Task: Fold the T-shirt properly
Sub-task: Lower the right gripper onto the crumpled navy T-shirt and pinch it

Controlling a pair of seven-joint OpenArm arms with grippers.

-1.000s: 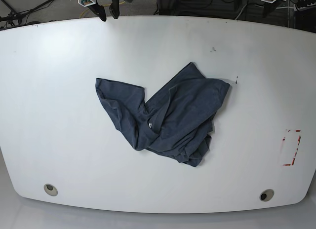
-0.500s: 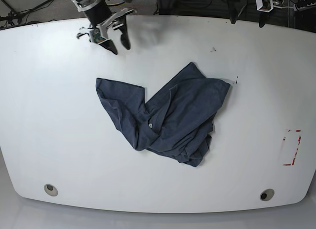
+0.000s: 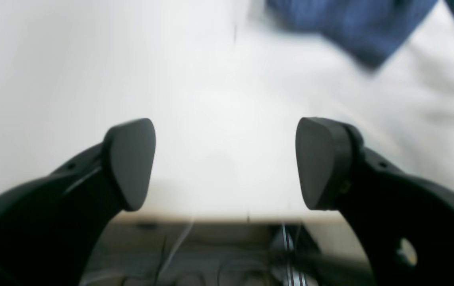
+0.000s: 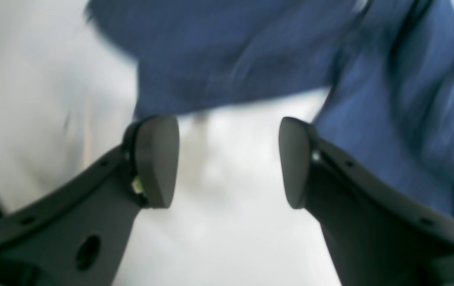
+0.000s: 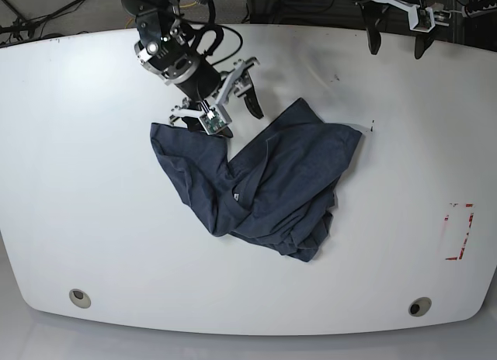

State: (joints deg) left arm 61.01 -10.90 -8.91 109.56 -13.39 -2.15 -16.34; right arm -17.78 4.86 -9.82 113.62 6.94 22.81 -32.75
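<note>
The T-shirt (image 5: pixel 264 181) lies crumpled in a heap near the middle of the white worktop (image 5: pixel 85 181), slate-blue, a small white neck label showing in its folds; the right pincer (image 5: pixel 233 108) hangs just above the shirt's upper edge, fingers spread wide with bare worktop between them — nothing gripped; the left pincer (image 5: pixel 396 36) sits at the far edge of the worktop, well apart from the cloth, spread just as wide and empty; both wrist views are blurred.
</note>
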